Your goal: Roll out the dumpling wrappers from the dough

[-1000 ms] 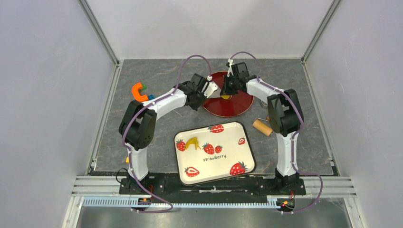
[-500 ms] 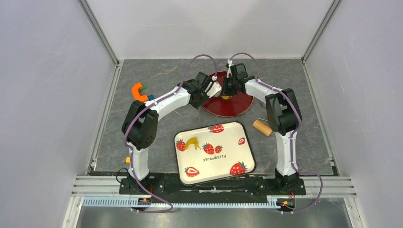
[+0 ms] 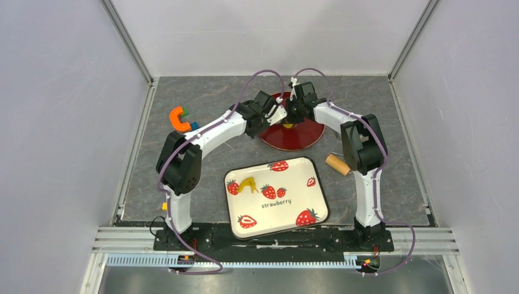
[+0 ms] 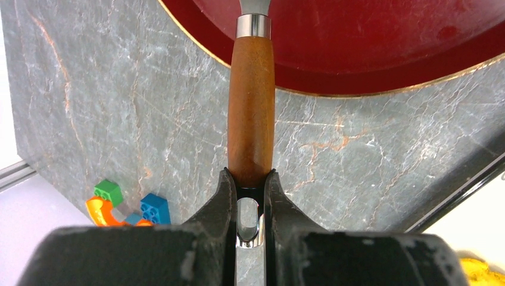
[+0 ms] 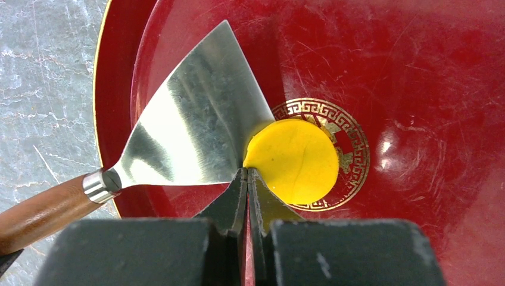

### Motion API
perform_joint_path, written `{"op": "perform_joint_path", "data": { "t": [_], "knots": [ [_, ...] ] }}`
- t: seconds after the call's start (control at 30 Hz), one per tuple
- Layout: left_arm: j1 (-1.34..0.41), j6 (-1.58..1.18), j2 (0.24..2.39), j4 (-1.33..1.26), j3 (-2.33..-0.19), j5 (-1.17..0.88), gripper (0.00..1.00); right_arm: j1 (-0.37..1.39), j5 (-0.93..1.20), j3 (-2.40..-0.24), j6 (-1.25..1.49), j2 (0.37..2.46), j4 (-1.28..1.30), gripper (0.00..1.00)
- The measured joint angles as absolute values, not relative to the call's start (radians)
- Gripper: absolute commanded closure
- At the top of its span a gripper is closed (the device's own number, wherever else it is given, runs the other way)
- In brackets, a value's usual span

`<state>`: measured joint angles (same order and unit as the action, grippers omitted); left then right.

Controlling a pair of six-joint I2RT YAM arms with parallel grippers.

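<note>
At far centre, top view: left arm, right arm converge over red plate; dumpling wrapper on it, mostly hidden; strawberry tray near, yellow scrap on it.
Left wrist: left gripper clamped on wooden handle of scraper.
Right wrist: right gripper closed, tips touching dumpling wrapper's edge; scraper blade against its left edge; dumpling wrapper over plate's gold emblem.

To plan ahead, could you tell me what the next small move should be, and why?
Probably ease the spatula, held by the left gripper, slightly back away from the yellow disc: its blade only meets the disc's rim on the red plate, with the shut right gripper at that rim.
</note>
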<state>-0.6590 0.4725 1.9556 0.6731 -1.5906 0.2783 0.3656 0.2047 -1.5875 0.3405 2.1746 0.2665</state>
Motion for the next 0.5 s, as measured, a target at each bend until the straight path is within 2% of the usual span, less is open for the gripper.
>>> {"op": "perform_joint_path", "data": {
  "t": [0.1, 0.3, 0.37, 0.4, 0.5],
  "knots": [
    [-0.66, 0.474, 1.929, 0.687, -1.575, 0.3, 0.98, 0.369, 0.215, -1.588, 0.342, 2.175, 0.267, 1.0],
    [-0.65, 0.466, 1.827, 0.717, -1.523, 0.374, 0.98, 0.369, 0.238, -1.588, 0.353, 2.175, 0.262, 0.92],
    [-0.635, 0.456, 1.788, 0.716, -1.506, 0.384, 0.98, 0.368, 0.242, -1.588, 0.356, 2.175, 0.262, 0.84],
    [-0.609, 0.428, 1.728, 0.716, -1.484, 0.385, 0.98, 0.368, 0.257, -1.587, 0.366, 2.174, 0.255, 0.75],
    [-0.582, 0.385, 1.698, 0.693, -1.46, 0.356, 0.98, 0.367, 0.273, -1.575, 0.376, 2.165, 0.245, 0.59]
  ]
}}
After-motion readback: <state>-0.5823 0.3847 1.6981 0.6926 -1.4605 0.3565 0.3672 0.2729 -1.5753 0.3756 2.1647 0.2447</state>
